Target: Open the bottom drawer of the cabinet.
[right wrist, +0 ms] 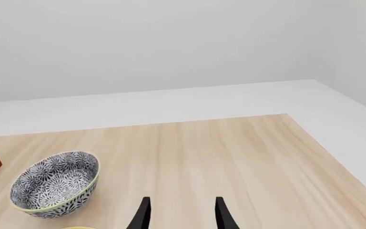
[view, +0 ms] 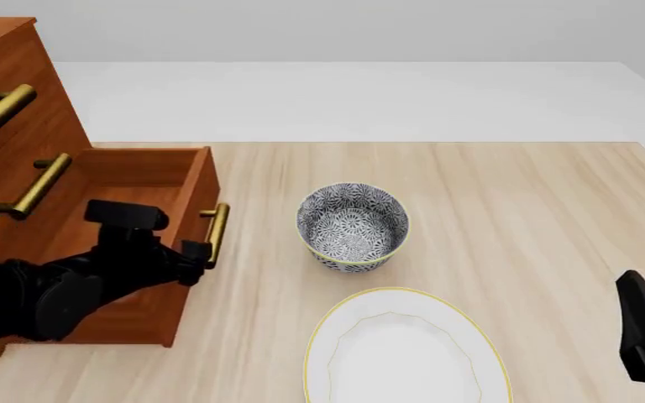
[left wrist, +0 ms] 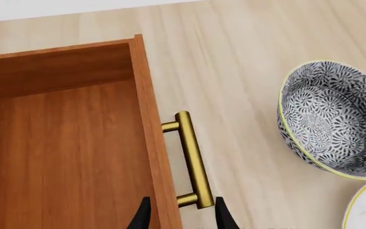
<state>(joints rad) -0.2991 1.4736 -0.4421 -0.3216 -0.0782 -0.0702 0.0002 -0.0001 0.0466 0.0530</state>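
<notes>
Nearby, bowl [view: 353, 227] and plate [view: 408, 353] sit to the right of the bottom drawer [view: 132, 243]; left gripper [left wrist: 179, 217] spread wide.

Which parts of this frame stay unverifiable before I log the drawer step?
- Left pincer: the left wrist view shows only its fingertips beside the brass handle, so contact is unclear; in the front view the arm covers it.
- Bottom drawer: the left arm hides much of its interior.
- Right pincer: cropped at the frame edge.
- Cabinet: cut off at left.

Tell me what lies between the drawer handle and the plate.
Only bare table lies between the handle and the plate, as the front view shows. The bowl sits off that line, farther back.
</notes>
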